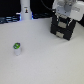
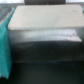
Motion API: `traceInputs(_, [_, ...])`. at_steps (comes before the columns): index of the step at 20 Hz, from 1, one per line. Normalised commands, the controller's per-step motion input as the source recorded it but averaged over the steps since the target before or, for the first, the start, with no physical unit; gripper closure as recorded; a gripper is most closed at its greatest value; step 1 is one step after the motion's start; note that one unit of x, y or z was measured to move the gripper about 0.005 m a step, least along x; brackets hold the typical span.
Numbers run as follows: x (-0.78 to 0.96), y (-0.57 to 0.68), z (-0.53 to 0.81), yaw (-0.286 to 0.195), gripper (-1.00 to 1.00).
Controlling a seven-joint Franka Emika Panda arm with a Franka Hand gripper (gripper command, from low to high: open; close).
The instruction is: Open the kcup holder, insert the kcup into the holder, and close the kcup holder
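Lab-like white tabletop point(image 1: 45, 62) robot workspace

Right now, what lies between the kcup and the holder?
Nothing: in the exterior view, only bare white table separates the kcup from the holder.

text: none legible | labels: none | views: too blurred

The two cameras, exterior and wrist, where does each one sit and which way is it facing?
Exterior view: off the arm, raised, looking down at the white table, small green-topped pod and black boxy drawer unit; the white pincer hangs above that unit.
Wrist view: on the wrist, facing the unit's top up close; teal fingers at the left and right edges.
Shared: the drawer unit.
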Motion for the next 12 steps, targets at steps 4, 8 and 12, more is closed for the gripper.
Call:
traceInputs(4, [0.93,-0.21,0.27,-0.087,1.0])
traceInputs(8, [0.2,-0.12,0.06,0.0,1.0])
traceInputs(12, [0.59,-0.35,0.07,0.002,1.0])
